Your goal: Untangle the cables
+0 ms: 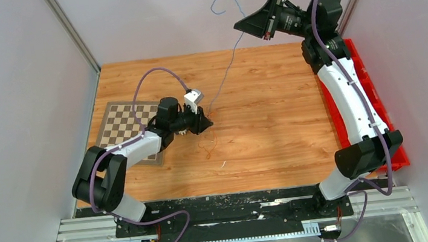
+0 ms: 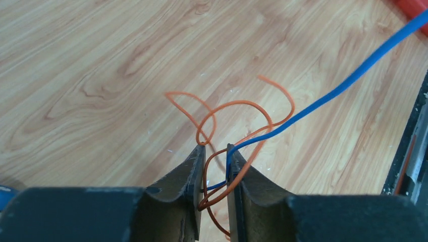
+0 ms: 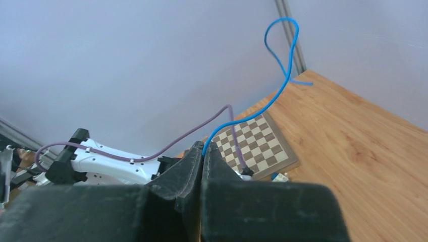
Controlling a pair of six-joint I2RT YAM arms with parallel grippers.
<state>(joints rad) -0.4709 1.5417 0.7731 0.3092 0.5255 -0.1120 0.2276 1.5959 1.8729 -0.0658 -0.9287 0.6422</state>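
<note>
The cables are thin wires. A blue cable [image 1: 232,58] runs from my raised right gripper [image 1: 239,25] down to my left gripper [image 1: 207,122], with a free loop above. The right wrist view shows the right gripper [image 3: 204,148] shut on the blue cable [image 3: 275,96]. In the left wrist view the left gripper [image 2: 216,148] hovers low over the table. Its jaws stand a narrow gap apart. The blue cable [image 2: 328,96], an orange cable [image 2: 237,105] and a brown strand [image 2: 209,166] pass through that gap. Orange loops [image 1: 207,145] lie on the wood below.
A checkerboard mat [image 1: 123,122] lies at the table's left, under the left arm, and shows in the right wrist view [image 3: 257,141]. A red bin [image 1: 372,85] stands along the right edge. Grey walls close in the back and sides.
</note>
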